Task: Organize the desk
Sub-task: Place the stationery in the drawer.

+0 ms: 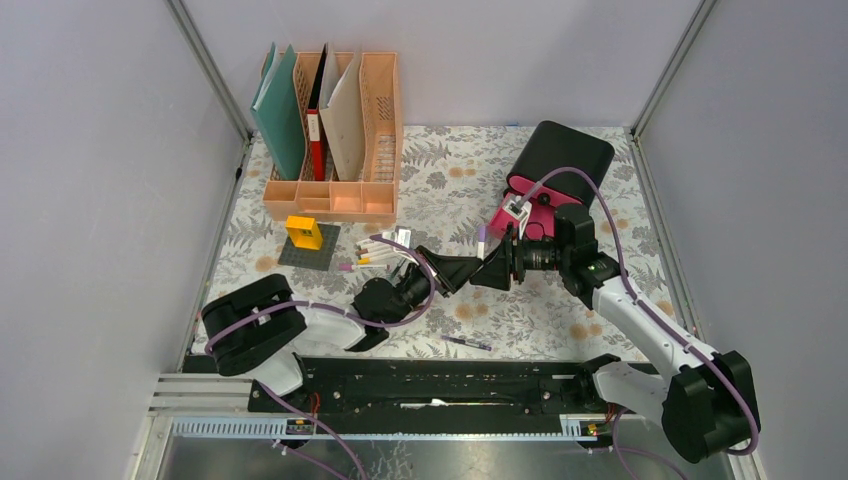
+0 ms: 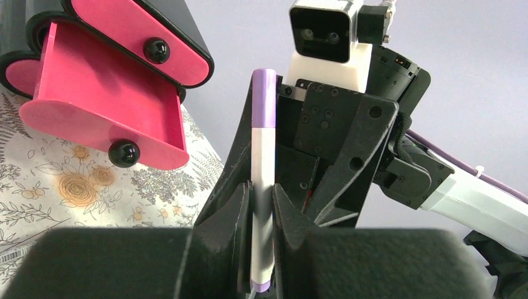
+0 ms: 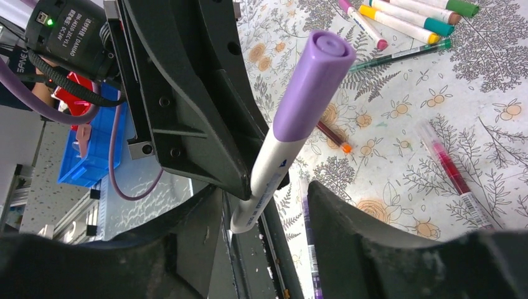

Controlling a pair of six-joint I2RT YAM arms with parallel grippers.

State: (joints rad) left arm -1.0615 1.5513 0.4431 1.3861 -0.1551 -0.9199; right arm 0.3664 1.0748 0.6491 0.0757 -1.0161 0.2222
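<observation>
Between the two arms, held up in the air, the left gripper (image 2: 261, 208) is clamped on the lower barrel of a purple-capped marker (image 2: 263, 156). The right gripper (image 3: 264, 215) faces it, jaws part-open on either side of the same barrel, not visibly pinching it. The marker's long axis stands roughly upright, cap uppermost. Below both lies the desk (image 1: 450, 190), its long side running left to right. An open pink drawer (image 2: 106, 118) sits at the far right, nearer the right arm.
</observation>
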